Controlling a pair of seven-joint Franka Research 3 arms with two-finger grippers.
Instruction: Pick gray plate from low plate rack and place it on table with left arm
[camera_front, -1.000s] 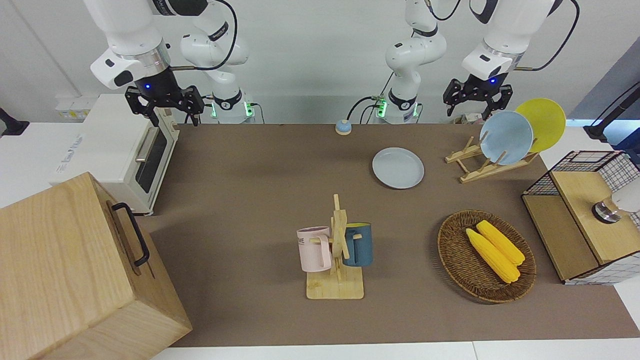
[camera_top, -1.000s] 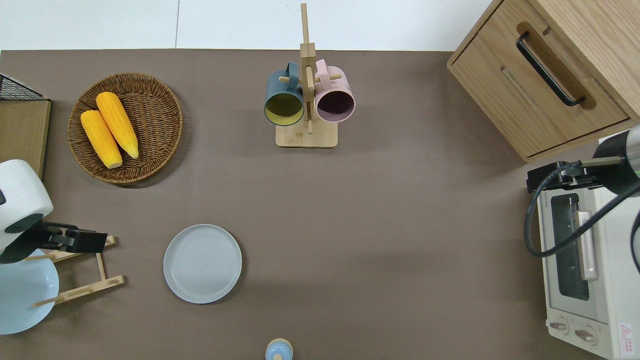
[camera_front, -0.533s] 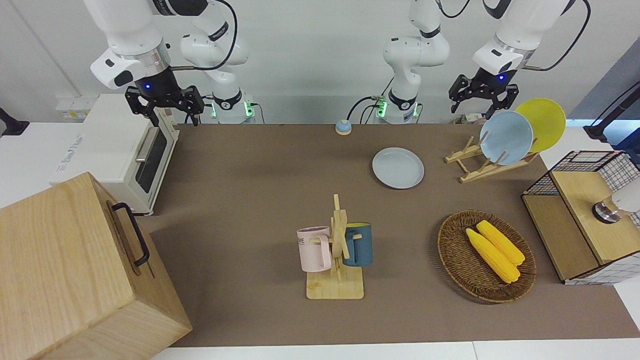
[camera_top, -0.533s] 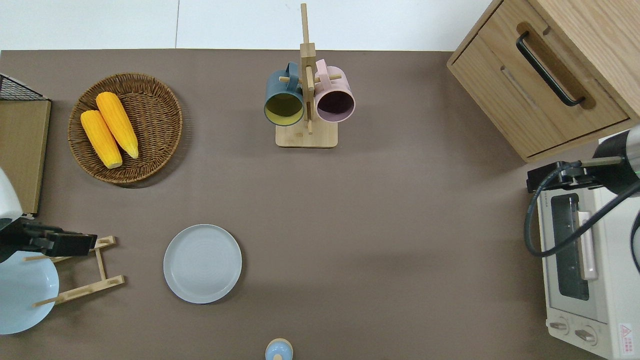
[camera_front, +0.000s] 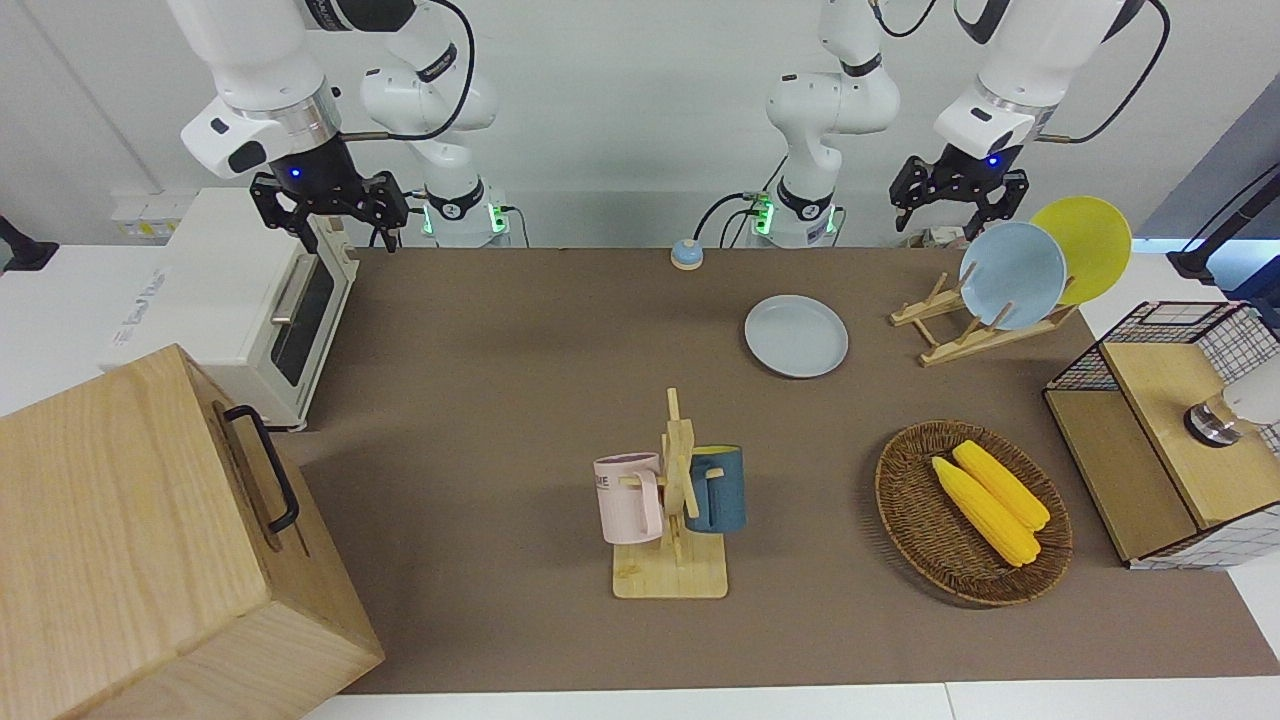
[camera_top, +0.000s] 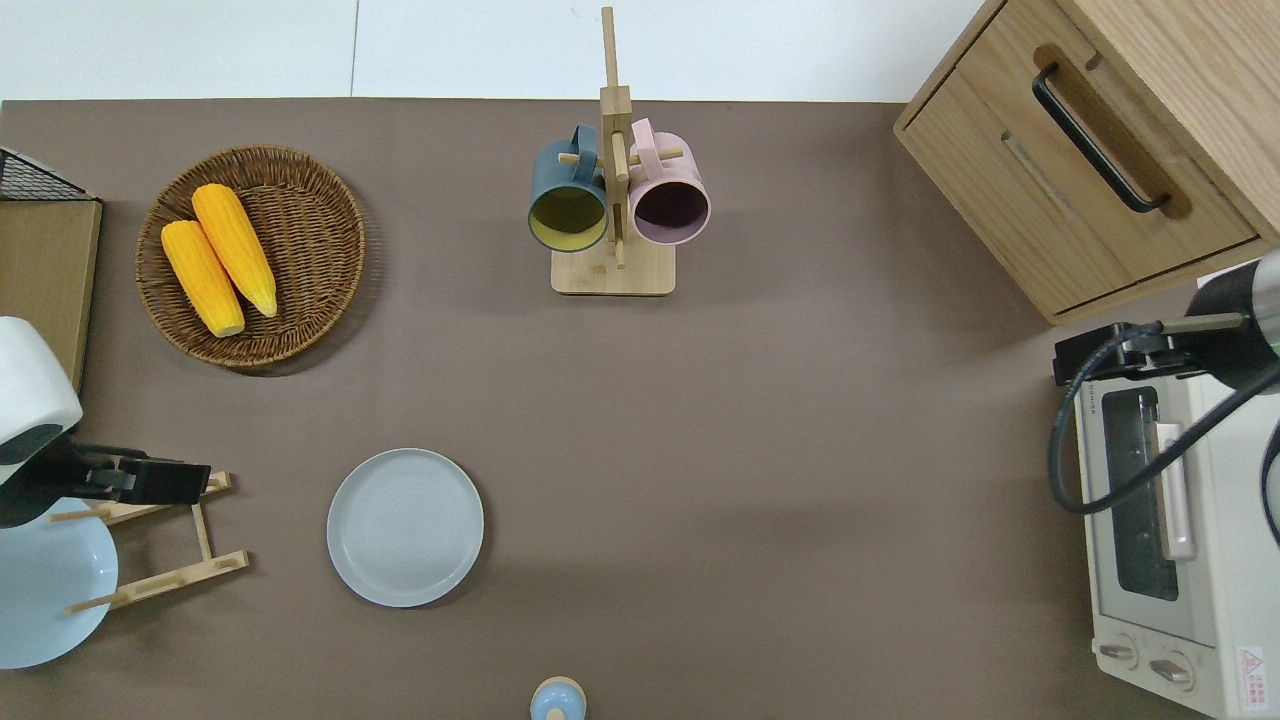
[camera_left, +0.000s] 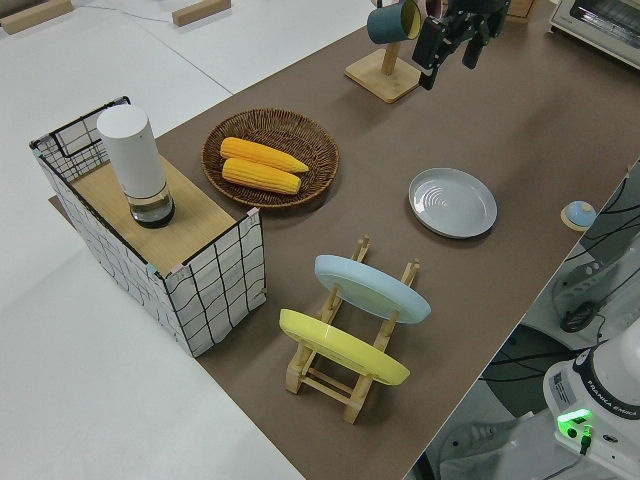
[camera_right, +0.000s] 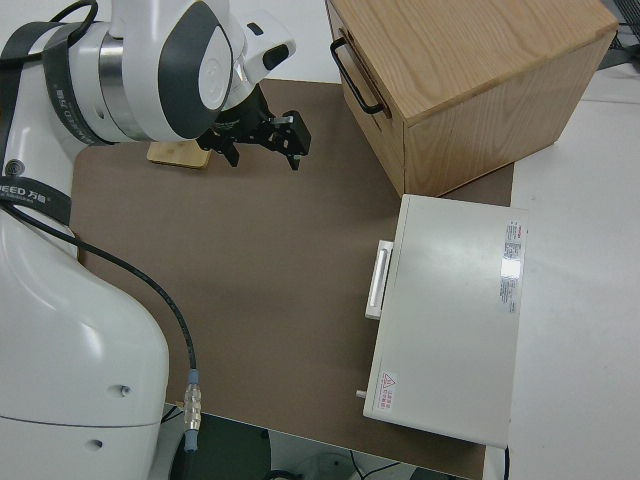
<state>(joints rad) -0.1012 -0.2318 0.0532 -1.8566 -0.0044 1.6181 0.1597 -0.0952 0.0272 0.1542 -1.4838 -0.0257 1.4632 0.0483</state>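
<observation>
Jaws apart, empty: left gripper (camera_front: 957, 195) hung over low plate rack (camera_front: 968, 330). Gray plate (camera_front: 796, 335) lay flat on table (camera_front: 520, 380). Right arm parked.

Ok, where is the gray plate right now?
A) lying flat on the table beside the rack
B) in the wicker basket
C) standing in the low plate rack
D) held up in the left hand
A: the gray plate lies flat on the table beside the low plate rack, which holds only the light blue plate and the yellow plate; the left hand is open and holds nothing.
</observation>
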